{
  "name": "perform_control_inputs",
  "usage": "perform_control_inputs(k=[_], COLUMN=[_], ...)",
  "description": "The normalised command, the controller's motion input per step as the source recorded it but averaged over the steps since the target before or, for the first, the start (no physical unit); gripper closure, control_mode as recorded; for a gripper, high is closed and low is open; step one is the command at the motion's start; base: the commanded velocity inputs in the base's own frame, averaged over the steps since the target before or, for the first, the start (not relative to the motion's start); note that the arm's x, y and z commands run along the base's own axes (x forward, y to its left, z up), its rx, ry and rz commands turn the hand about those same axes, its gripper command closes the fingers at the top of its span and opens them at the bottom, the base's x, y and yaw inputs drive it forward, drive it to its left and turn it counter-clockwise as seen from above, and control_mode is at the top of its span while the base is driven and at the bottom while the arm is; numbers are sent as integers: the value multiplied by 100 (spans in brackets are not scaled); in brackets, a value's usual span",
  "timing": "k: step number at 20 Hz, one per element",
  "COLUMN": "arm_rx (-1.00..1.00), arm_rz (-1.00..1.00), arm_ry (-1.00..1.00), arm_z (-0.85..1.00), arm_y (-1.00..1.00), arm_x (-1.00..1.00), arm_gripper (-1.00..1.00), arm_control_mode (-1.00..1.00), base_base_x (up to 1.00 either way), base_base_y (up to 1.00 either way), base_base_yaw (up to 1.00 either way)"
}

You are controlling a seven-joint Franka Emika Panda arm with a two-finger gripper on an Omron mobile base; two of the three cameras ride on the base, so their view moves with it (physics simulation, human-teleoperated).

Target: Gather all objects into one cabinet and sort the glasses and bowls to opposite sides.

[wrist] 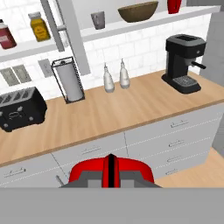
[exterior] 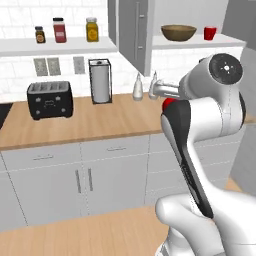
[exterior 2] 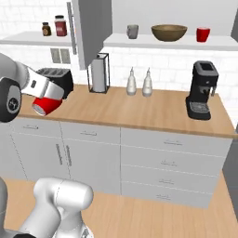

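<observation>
Gripping a glossy red cup [exterior 2: 46, 105], the gripper [wrist: 110, 171] is seen held out in front of the wooden counter [exterior 2: 139, 111], its fingers closed tight on the cup, which lies tipped on its side in the right base view, its pale base turned down and toward the camera. In the left base view only a sliver of that red cup [exterior: 169, 103] is shown, behind the arm's white elbow. The open wall cabinet [exterior 2: 167, 42] is found above the counter, its grey door [exterior 2: 90, 28] swung out with the long steel bar handle [exterior 2: 71, 27] along its edge. On the cabinet's white shelf board three things are lined up: a grey-green cup [exterior 2: 133, 31] at the left, a wide brown wooden bowl [exterior 2: 169, 32] in the middle, and a second red cup [exterior 2: 202, 34] at the right, each standing upright and apart from its neighbour. On the separate open shelf [exterior: 55, 46] to the left (outside the cabinet) a small amber jar [exterior: 40, 34], a red jar [exterior: 59, 30] and a yellow jar [exterior: 91, 29] are kept. On the counter a black toaster [exterior: 49, 99], a paper towel holder [exterior: 100, 81], two white shakers [exterior 2: 139, 82] and a black coffee machine [exterior 2: 201, 90] are set along the tiled wall.
</observation>
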Motion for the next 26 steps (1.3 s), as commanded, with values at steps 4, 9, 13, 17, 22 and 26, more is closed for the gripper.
perform_control_inputs(k=[4, 9, 13, 17, 22, 26], arm_rx=[0, 0, 0, 0, 0, 0], arm_rz=[0, 0, 0, 0, 0, 0], arm_ry=[0, 0, 0, 0, 0, 0], arm_z=[0, 0, 0, 0, 0, 0], arm_y=[0, 0, 0, 0, 0, 0], arm_x=[0, 0, 0, 0, 0, 0], arm_gripper=[100, 100, 100, 100, 100, 100], arm_control_mode=[100, 100, 100, 100, 100, 100], base_base_x=[7, 17, 95, 100, 97, 100], base_base_y=[-100, -68, 5, 2, -9, -4], base_base_yaw=[6, 4, 2, 8, 13, 13])
